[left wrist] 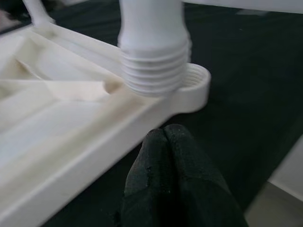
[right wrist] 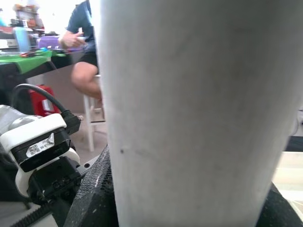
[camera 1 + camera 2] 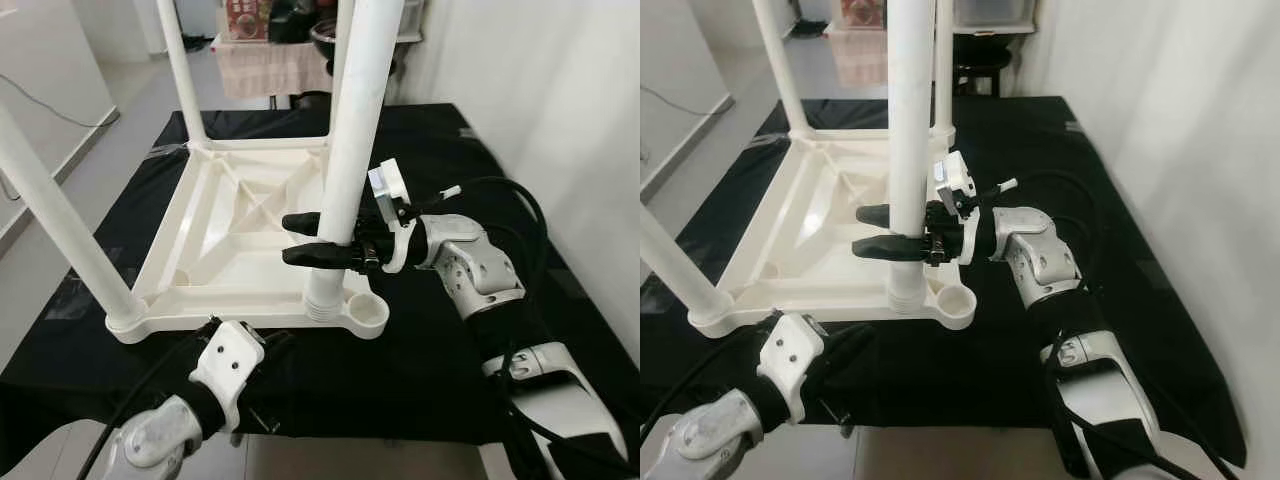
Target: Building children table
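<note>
Our right gripper clamps leg 4 beside the socket at 5 o'clock on the tabletop; seating its thread comes next, left gripper pinched empty.

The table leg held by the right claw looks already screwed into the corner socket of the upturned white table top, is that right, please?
Not quite. The right claw does hold the table leg, but its threaded end sits beside the corner socket of the upturned table top, and the socket is empty. The left wrist view shows it.
</note>
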Available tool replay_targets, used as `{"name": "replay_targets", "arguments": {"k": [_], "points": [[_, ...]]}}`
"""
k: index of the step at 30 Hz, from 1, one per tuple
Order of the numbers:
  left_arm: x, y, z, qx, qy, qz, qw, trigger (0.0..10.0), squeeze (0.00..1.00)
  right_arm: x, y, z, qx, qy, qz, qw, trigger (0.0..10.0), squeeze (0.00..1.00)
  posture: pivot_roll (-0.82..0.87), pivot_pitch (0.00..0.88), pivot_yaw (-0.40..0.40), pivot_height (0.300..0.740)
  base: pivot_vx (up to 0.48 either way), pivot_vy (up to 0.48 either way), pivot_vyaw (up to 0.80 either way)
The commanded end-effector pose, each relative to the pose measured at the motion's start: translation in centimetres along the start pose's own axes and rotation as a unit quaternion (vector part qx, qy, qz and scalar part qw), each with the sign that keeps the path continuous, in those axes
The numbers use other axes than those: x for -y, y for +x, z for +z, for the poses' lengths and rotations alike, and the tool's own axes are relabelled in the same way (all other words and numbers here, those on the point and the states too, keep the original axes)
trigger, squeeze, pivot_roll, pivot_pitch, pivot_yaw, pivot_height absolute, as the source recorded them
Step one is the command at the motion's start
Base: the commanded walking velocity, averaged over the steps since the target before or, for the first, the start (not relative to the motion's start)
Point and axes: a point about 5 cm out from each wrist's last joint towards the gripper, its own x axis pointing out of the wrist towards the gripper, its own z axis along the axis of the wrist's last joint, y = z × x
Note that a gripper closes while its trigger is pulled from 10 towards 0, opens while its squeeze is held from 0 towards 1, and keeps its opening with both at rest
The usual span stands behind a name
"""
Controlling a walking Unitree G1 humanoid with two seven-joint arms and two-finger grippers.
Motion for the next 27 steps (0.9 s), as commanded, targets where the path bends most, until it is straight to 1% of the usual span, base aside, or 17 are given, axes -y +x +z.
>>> {"name": "replay_targets", "arguments": {"k": [1, 3, 4, 7, 12, 14, 15, 16, 18, 19, 22, 24, 27], "points": [[0.6, -0.8, 0.2, -0.009, -0.007, -0.024, 1.000, 10.0, 0.00, 0.3, 0.2, 0.8, -0.011, -0.017, 0.023, 1.000, 10.0, 0.00, 0.05, 0.214, 0.020, 0.740, 0.000, 0.000, 0.00], [1.2, -1.4, 0.4, -0.010, -0.016, -0.035, 0.999, 10.0, 0.00, 0.7, 0.0, 1.1, -0.020, -0.025, 0.024, 0.999, 10.0, 0.00, 0.05, 0.230, 0.022, 0.740, 0.000, 0.000, 0.00], [1.2, -1.4, 0.4, -0.010, -0.016, -0.035, 0.999, 10.0, 0.00, 0.7, 0.0, 1.1, -0.020, -0.025, 0.024, 0.999, 10.0, 0.00, 0.05, 0.230, 0.022, 0.740, 0.000, 0.000, 0.00], [1.9, -2.3, 0.8, -0.010, -0.028, -0.041, 0.999, 10.0, 0.00, 1.2, -0.5, 1.5, -0.027, -0.030, 0.027, 0.999, 10.0, 0.00, 0.06, 0.263, 0.032, 0.740, 0.000, 0.000, 0.00], [2.1, -2.5, 1.0, -0.010, -0.032, -0.043, 0.999, 10.0, 0.00, 1.3, -0.8, 1.6, -0.030, -0.030, 0.028, 0.999, 10.0, 0.00, 0.07, 0.267, 0.034, 0.740, 0.000, 0.000, 0.00], [2.7, -3.2, 1.3, -0.013, -0.040, -0.051, 0.998, 10.0, 0.00, 1.6, -2.0, 2.0, -0.034, -0.028, 0.018, 0.999, 10.0, 0.00, 0.07, 0.296, 0.054, 0.740, 0.000, 0.000, 0.00], [2.7, -3.2, 1.3, -0.013, -0.040, -0.051, 0.998, 10.0, 0.00, 1.6, -2.0, 2.0, -0.034, -0.028, 0.018, 0.999, 10.0, 0.00, 0.07, 0.296, 0.054, 0.740, 0.000, 0.000, 0.00], [2.9, -3.6, 1.4, -0.015, -0.046, -0.056, 0.997, 10.0, 0.00, 1.5, -2.7, 2.2, -0.032, -0.027, 0.014, 0.999, 10.0, 0.00, 0.07, 0.306, 0.063, 0.740, 0.000, 0.000, 0.00], [2.9, -3.6, 1.4, -0.015, -0.046, -0.056, 0.997, 10.0, 0.00, 1.5, -2.7, 2.2, -0.032, -0.027, 0.014, 0.999, 10.0, 0.00, 0.07, 0.306, 0.063, 0.740, 0.000, 0.000, 0.00], [3.3, -4.0, 1.5, -0.018, -0.054, -0.063, 0.996, 10.0, 0.00, 1.3, -3.7, 2.4, -0.027, -0.025, 0.009, 0.999, 10.0, 0.00, 0.07, 0.317, 0.074, 0.740, 0.000, 0.000, 0.00], [3.4, -4.2, 1.6, -0.020, -0.057, -0.066, 0.996, 10.0, 0.00, 1.2, -4.0, 2.5, -0.026, -0.025, 0.009, 0.999, 10.0, 0.00, 0.07, 0.319, 0.075, 0.740, 0.000, 0.000, 0.00], [3.6, -4.5, 1.8, -0.022, -0.059, -0.070, 0.996, 10.0, 0.00, 1.1, -4.8, 2.5, -0.024, -0.022, 0.006, 0.999, 10.0, 0.00, 0.08, 0.322, 0.080, 0.740, 0.000, 0.000, 0.00], [3.7, -4.7, 1.9, -0.023, -0.060, -0.071, 0.995, 10.0, 0.00, 1.1, -5.1, 2.5, -0.026, -0.020, 0.006, 0.999, 10.0, 0.00, 0.08, 0.323, 0.080, 0.740, 0.000, 0.000, 0.00]]}}
